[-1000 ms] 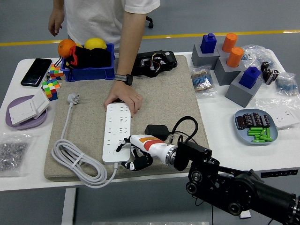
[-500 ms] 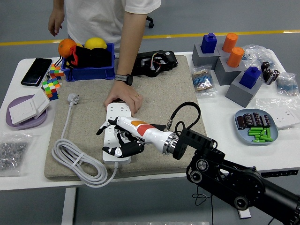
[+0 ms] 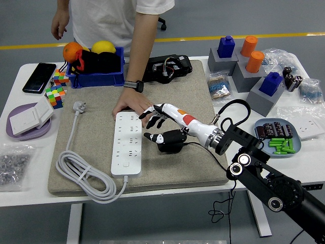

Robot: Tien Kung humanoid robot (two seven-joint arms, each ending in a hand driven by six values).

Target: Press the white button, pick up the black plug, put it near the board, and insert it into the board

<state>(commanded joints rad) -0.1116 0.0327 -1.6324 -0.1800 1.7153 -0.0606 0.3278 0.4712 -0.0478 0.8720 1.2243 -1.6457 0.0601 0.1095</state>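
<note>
Head view: robot hand (image 3: 161, 128) now over plug (image 3: 171, 140)

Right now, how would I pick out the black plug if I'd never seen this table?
Find the beige mat in the table's middle, with the long white power strip lying on it. Just right of the strip, under the robot's right hand, sits the black plug: a dark boxy block trailing a thin black cable, unlike the white plug at the mat's left.

black plug (image 3: 171, 141) lies on mat just right of white board (image 3: 126, 144).
</note>
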